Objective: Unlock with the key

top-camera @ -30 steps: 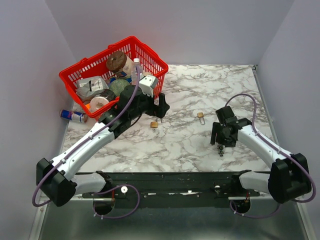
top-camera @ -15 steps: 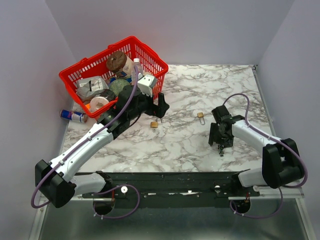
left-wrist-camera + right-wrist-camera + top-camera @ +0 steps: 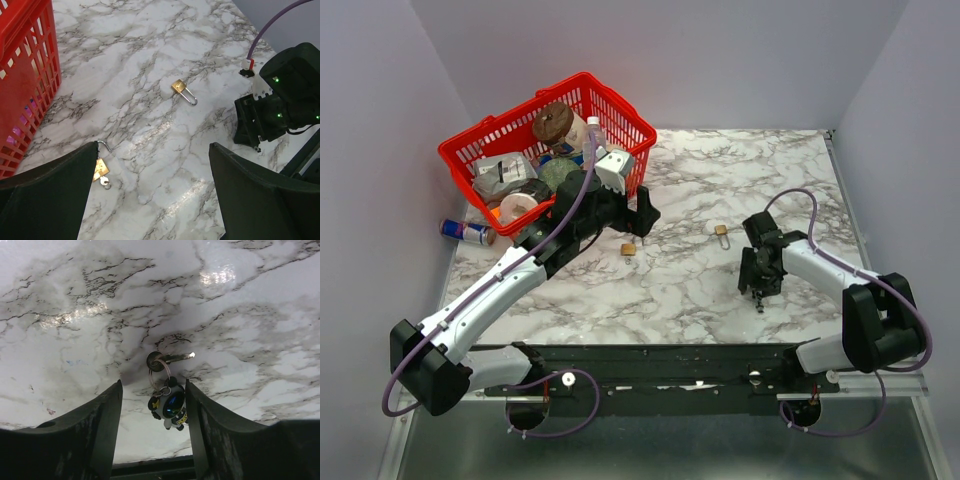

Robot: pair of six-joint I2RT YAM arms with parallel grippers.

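Note:
The key (image 3: 172,358) lies flat on the marble with its dark head on a ring and an astronaut charm (image 3: 170,407) attached. My right gripper (image 3: 153,385) is open and straddles the charm low over the table; the charm sits close to the right finger. In the top view the key (image 3: 760,302) shows just below my right gripper (image 3: 759,288). A brass padlock (image 3: 183,92) with a silver shackle lies mid-table, also in the top view (image 3: 721,232). My left gripper (image 3: 154,150) is open and empty, hovering near the basket (image 3: 642,220).
A second brass padlock (image 3: 100,168) with a small key in it lies by my left finger, also in the top view (image 3: 629,248). A red basket (image 3: 480,140) full of items stands back left. A can (image 3: 466,232) lies beside it.
My right gripper has shifted slightly down and left, closing in over the key and charm. The left arm has barely moved.

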